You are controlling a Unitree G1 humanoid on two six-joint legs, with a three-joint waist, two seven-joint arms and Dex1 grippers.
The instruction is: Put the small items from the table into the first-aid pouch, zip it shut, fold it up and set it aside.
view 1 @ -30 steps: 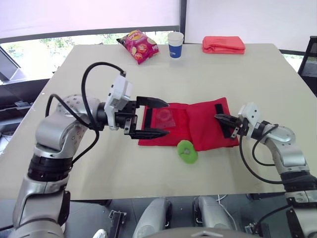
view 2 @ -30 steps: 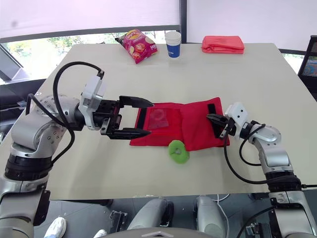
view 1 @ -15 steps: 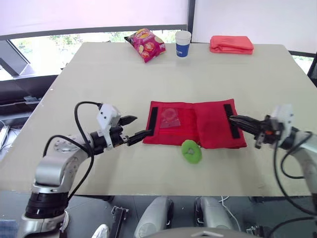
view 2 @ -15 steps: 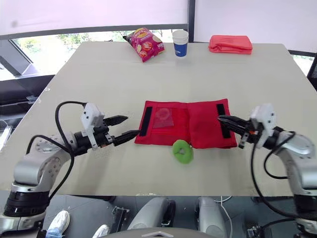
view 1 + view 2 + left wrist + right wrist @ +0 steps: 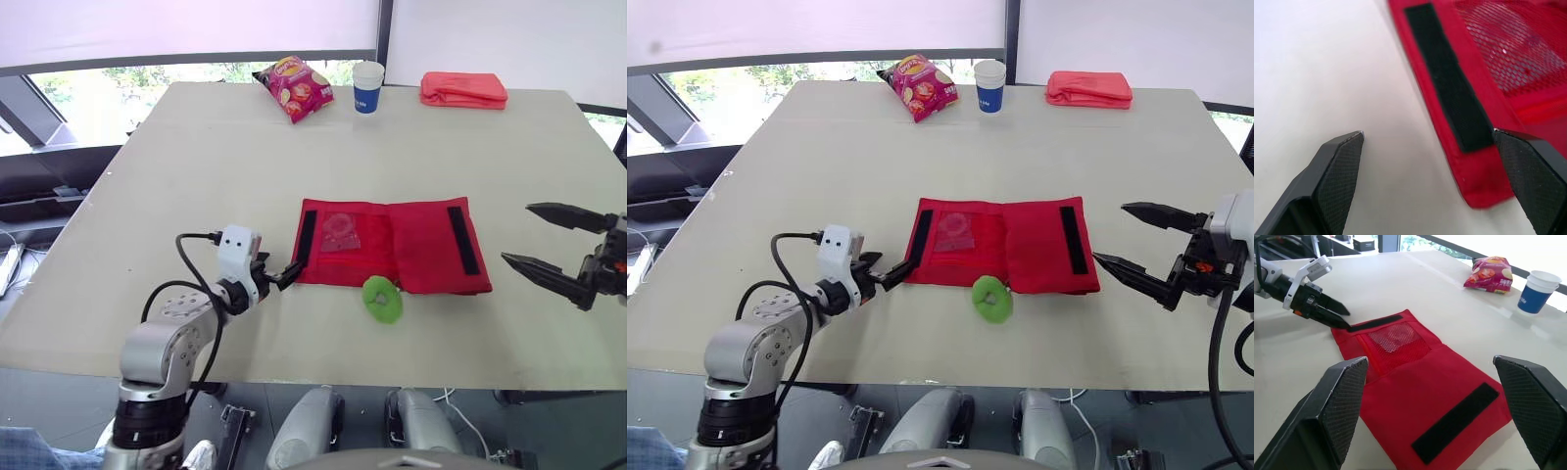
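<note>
One item (image 5: 340,231) in the pouch (image 5: 411,250) mesh we cannot identify; left gripper (image 5: 282,271), fingers apart, sits at its near-left corner; right gripper (image 5: 1112,233), fingers spread, hovers to its right.

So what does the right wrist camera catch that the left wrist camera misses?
The right wrist view adds the snack bag, the blue cup, a second black strip and the left hand, seen from outside. The left wrist view adds no new thing, just the mesh pocket much closer. Both share the red pouch, that pocket, the black strip beside it and the table.
</note>
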